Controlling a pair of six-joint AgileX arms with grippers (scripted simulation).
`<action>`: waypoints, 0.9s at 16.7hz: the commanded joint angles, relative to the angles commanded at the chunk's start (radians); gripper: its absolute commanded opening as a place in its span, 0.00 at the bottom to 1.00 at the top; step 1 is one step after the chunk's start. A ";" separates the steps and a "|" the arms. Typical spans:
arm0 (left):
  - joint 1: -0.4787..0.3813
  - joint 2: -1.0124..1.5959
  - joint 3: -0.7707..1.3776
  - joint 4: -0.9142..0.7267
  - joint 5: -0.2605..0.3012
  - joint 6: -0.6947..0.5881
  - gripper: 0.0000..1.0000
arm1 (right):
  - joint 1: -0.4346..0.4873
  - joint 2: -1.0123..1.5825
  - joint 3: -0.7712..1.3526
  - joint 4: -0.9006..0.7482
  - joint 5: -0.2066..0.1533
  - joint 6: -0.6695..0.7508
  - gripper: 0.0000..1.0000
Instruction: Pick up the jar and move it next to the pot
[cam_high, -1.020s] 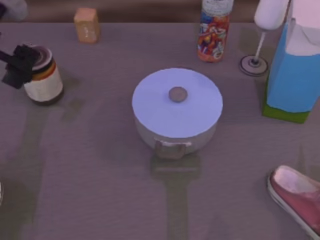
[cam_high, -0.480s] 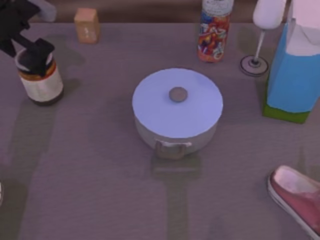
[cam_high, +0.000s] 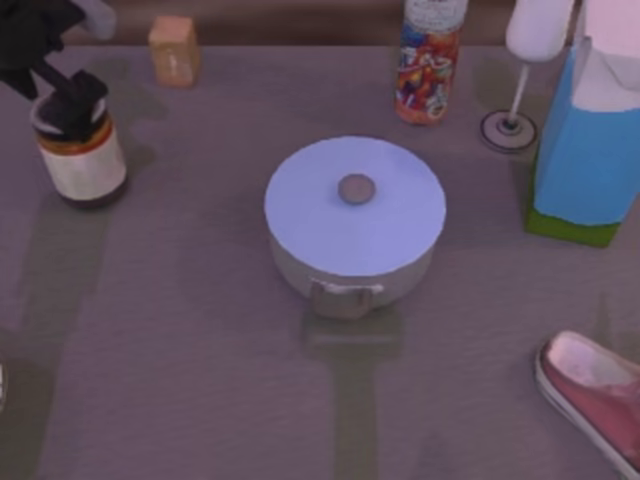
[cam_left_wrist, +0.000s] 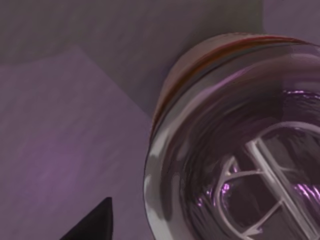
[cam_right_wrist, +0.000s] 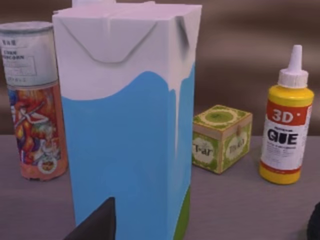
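Observation:
The jar (cam_high: 84, 165) stands upright near the table's left edge, with a white label and orange and dark bands. My left gripper (cam_high: 62, 100) hangs directly over its lid, open, covering most of the lid from above. In the left wrist view the dark lid with its pale emblem (cam_left_wrist: 250, 170) fills the right half of the picture, and one dark fingertip (cam_left_wrist: 95, 225) stands clear of its rim. The grey pot (cam_high: 350, 275), with its pale blue lid (cam_high: 300, 210) and small knob (cam_high: 356, 188), sits mid-table, its handle toward the front. My right gripper (cam_right_wrist: 207, 230) is parked, open, facing the milk carton.
A printed spray can (cam_high: 428, 65) and an orange block (cam_high: 173, 50) stand at the back. At the right are a wine glass (cam_high: 512, 110) and a blue milk carton (cam_high: 590, 150). A pink shoe (cam_high: 595, 395) lies front right. A tea box (cam_right_wrist: 221, 137) and a glue bottle (cam_right_wrist: 285, 132) sit beyond the carton.
My left gripper swung from the jar's left side up over its lid, then drew slightly back from it. The jar has not moved.

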 joint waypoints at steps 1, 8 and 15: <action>0.000 0.000 0.000 0.000 0.000 0.000 1.00 | 0.000 0.000 0.000 0.000 0.000 0.000 1.00; -0.004 -0.006 -0.035 0.030 0.000 -0.003 1.00 | 0.000 0.000 0.000 0.000 0.000 0.000 1.00; -0.006 -0.017 -0.217 0.201 -0.001 -0.006 1.00 | 0.000 0.000 0.000 0.000 0.000 0.000 1.00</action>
